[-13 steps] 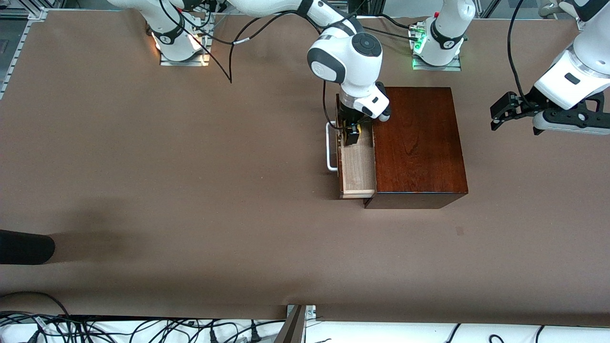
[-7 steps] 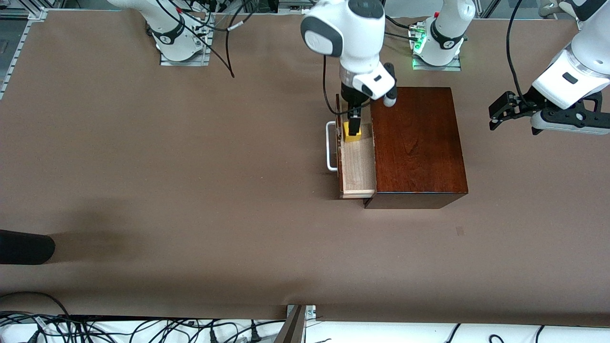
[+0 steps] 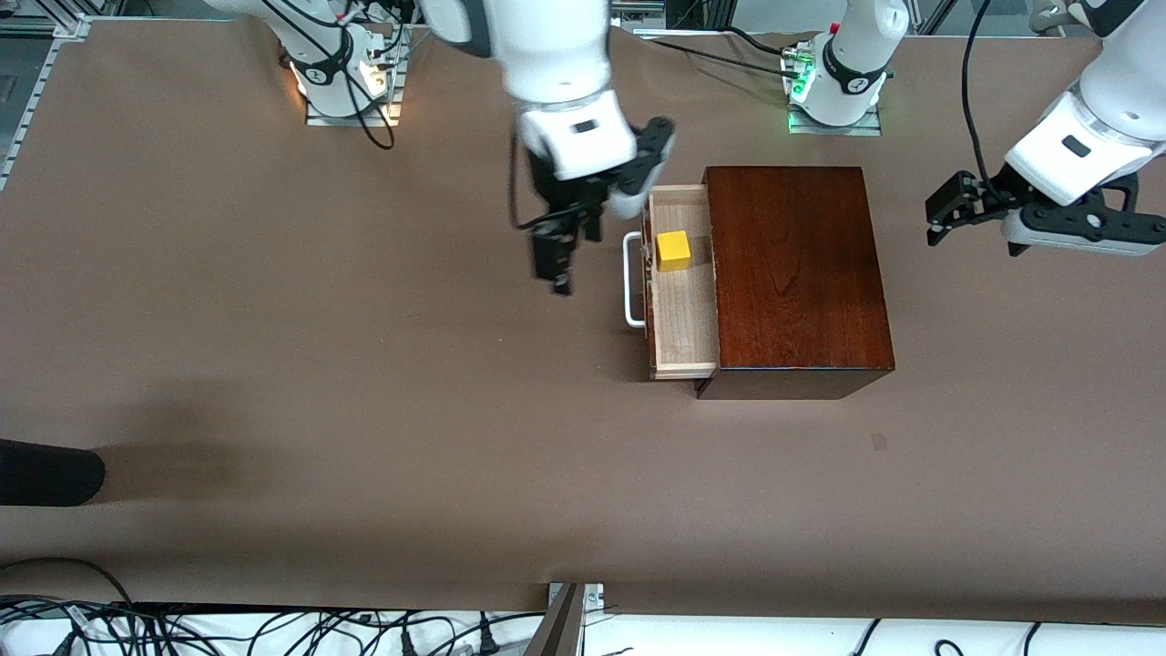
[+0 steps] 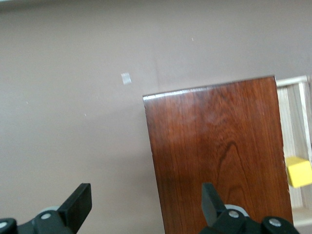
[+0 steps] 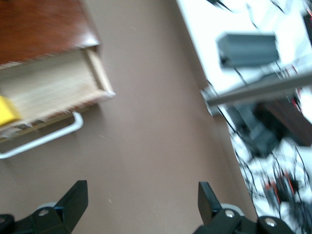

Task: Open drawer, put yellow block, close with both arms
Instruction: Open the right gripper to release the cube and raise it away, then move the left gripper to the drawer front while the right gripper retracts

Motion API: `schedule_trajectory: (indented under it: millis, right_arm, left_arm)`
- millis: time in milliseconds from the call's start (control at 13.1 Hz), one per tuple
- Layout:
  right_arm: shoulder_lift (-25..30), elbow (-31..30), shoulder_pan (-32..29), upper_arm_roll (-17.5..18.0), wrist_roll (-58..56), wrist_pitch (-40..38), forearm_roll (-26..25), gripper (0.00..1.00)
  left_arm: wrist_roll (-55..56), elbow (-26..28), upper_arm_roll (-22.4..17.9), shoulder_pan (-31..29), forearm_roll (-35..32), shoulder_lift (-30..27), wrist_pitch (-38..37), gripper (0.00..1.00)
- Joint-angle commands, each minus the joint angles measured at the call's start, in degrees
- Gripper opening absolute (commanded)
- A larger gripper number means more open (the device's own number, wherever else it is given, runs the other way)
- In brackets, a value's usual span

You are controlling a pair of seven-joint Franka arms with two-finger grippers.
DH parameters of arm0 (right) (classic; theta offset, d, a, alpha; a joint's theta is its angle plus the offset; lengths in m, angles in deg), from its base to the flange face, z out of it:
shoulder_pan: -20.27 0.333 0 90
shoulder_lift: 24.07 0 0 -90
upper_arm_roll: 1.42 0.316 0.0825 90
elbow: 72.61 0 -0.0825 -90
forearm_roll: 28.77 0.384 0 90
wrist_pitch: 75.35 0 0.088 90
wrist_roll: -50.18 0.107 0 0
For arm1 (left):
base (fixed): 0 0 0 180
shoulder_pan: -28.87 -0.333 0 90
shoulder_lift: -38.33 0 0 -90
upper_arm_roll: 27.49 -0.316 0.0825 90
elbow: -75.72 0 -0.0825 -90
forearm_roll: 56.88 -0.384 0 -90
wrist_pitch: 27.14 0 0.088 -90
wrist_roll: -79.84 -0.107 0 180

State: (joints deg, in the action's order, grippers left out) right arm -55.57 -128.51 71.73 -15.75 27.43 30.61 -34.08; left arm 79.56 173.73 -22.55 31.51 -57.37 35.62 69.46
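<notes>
The drawer [image 3: 681, 319] stands pulled out of the dark mahogany box [image 3: 797, 273], its white handle [image 3: 630, 278] toward the right arm's end. The yellow block [image 3: 673, 250] lies in the drawer tray; it also shows in the left wrist view [image 4: 299, 171] and the right wrist view [image 5: 7, 110]. My right gripper [image 3: 554, 262] is open and empty, up over the bare table beside the handle. My left gripper [image 3: 938, 211] is open and empty, in the air past the box toward the left arm's end.
The brown table [image 3: 364, 383] spreads wide around the box. A dark object [image 3: 46, 471] pokes in at the edge at the right arm's end. Cables and a metal bracket [image 3: 569, 620] line the table's near edge.
My right gripper let go of the yellow block in the drawer, rose, and swung away over the table beside the handle. The left arm barely shifted.
</notes>
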Motion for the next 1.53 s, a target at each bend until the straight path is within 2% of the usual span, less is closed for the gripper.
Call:
schedule_trajectory:
  millis: [0,77,230,306,383,536,613,766,919,1149,1455]
  right_arm:
    - [9.59,-10.08,0.48,-6.22,6.22,-1.89,4.07,1.00]
    - [11.01,-10.80,-0.39,-7.20,7.19,-3.29,4.77,1.00]
    - [14.78,-13.77,-6.61,-6.42,10.79,-5.84,7.41,1.00]
    - [18.02,-17.45,-9.95,-4.85,10.89,-6.03,8.11,1.00]
    - [21.62,-21.92,-14.50,-1.97,10.72,-6.03,7.86,1.00]
    - [27.17,-29.06,-26.97,6.89,9.84,-5.85,7.42,1.00]
    - [28.76,-31.17,-30.25,9.20,10.10,-5.94,7.07,1.00]
    - [29.74,-34.95,-33.25,9.14,10.63,-5.25,6.98,1.00]
    - [30.27,-38.91,-38.08,9.75,10.37,-3.49,7.07,1.00]
    - [33.25,-42.87,-41.44,10.81,10.54,-3.39,7.33,1.00]
    - [33.43,-42.71,-41.44,10.19,10.63,-3.74,7.24,1.00]
  left_arm:
    - [-2.00,-4.05,1.54,1.48,1.29,1.83,-5.10,1.00]
    - [-2.18,-4.93,2.69,2.27,1.29,2.10,-5.63,1.00]
    - [-6.90,-6.25,5.67,3.77,1.11,3.67,-6.25,1.00]
    - [-9.62,-7.30,7.60,4.21,1.20,5.51,-6.33,1.00]
    - [-11.91,-8.18,9.79,4.30,1.20,6.83,-6.25,1.00]
    - [-15.52,-12.12,15.32,5.18,1.20,11.39,-6.07,1.00]
    - [-15.71,-13.97,17.88,6.31,1.20,14.55,-5.90,1.00]
    - [-14.58,-18.79,22.36,9.82,2.77,21.75,-5.72,1.00]
    - [-12.56,-22.06,22.91,15.96,2.70,26.95,-5.54,1.00]
    - [-13.68,-23.13,22.91,18.02,2.35,31.62,1.73,1.00]
    - [-35.16,-22.51,22.82,19.15,1.56,38.99,10.53,1.00]
